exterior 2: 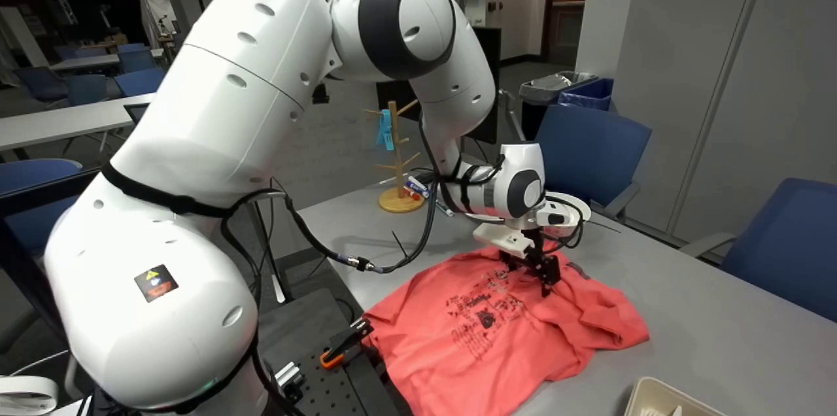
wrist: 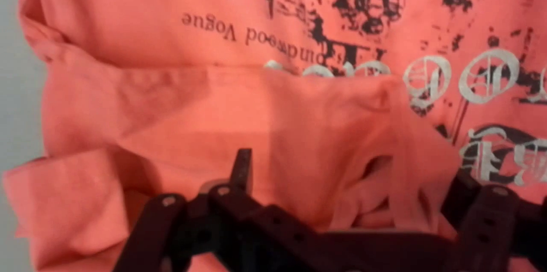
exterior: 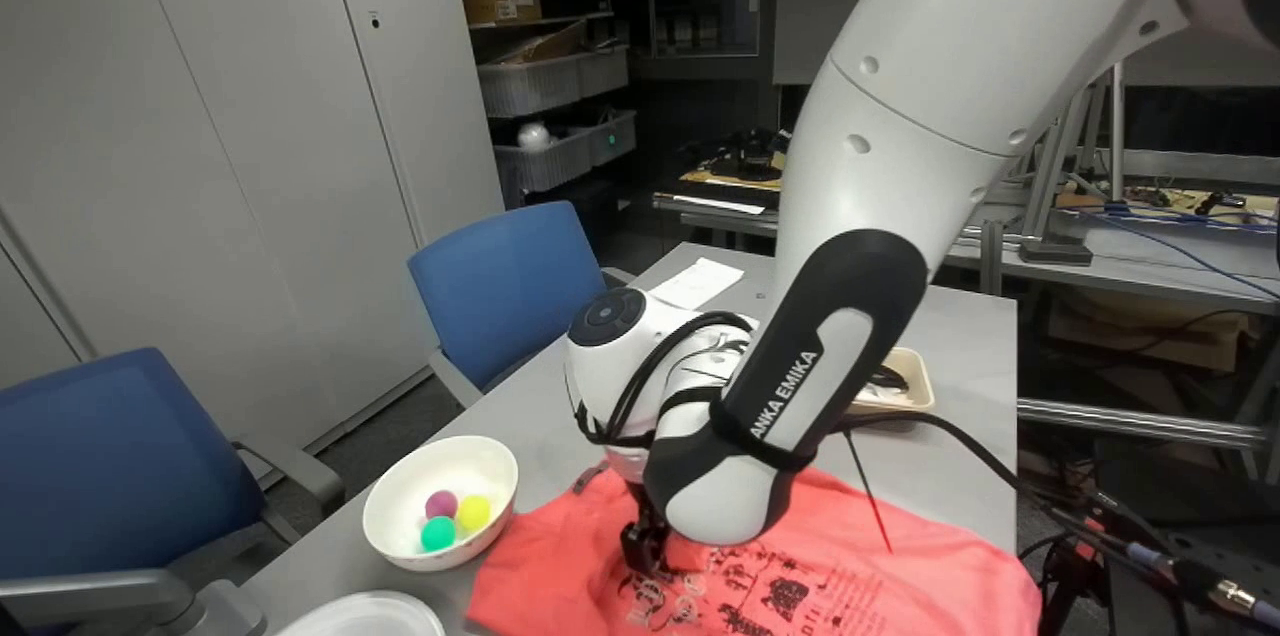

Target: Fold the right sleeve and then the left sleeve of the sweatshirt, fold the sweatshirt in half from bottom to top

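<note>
In wrist view: holds Robotiq gripper with fingers wide apart over bunched coral sweatshirt, folded partly across pale lettering | in an exterior view: hangs low over sweatshirt spread on grey table, printed side up | in an exterior view: has white bowl of three balls near sweatshirt.

Coral sweatshirt, rumpled, printed front up

arm: white, rounded—black bands | cables: black | lettering: white "EMIKA" | pincer: black—pale screws
</note>
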Controlling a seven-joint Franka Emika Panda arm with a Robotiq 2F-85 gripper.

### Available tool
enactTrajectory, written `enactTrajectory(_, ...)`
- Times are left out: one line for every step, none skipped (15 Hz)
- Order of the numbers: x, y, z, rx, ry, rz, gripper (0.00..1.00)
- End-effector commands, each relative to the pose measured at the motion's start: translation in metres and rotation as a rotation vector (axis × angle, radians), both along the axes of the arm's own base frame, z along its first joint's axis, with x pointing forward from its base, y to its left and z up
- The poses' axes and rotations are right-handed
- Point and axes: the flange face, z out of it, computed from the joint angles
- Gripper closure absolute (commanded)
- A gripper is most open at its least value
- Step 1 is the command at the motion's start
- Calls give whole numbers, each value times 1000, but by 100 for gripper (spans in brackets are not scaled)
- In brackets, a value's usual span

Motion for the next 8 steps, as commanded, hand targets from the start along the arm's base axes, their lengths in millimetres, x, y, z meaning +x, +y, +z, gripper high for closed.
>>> enactTrajectory(-47, 0, 25, -42, 2, -17, 0)
enactTrajectory(-59, 1, 27, -45, 8, -12, 0)
enactTrajectory(-71, 5, 29, -46, 17, -5, 0)
enactTrajectory(-83, 9, 29, -34, 28, 15, 0)
enactTrajectory(-94, 15, 28, -28, 39, 33, 0)
enactTrajectory(-104, 20, 26, -21, 44, 52, 0)
enactTrajectory(-115, 24, 23, -9, 58, 71, 0)
enactTrajectory(-124, 28, 20, 3, 66, 89, 0)
